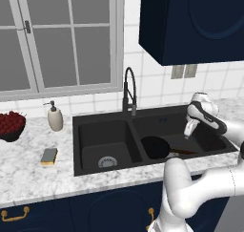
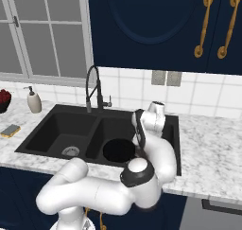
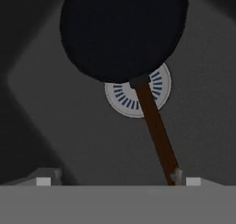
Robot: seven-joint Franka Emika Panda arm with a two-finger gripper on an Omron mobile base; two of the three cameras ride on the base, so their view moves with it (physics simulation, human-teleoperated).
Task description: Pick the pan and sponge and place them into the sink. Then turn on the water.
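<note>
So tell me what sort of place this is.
A rendered home kitchen, most likely: a black double-basin sink with a gooseneck faucet set in a marble counter, under a window, with navy cabinets and a tiled wall.

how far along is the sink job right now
Done: the round black frying pan lies in the matte black sink's right basin. In hand: nothing; the gripper hangs open above the pan's handle. Left: the grey-green and yellow sponge sits on the counter, and no water runs from the black gooseneck faucet.

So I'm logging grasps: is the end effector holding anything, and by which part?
Nothing is held: the end effector is open above the pan handle in the sink.
</note>
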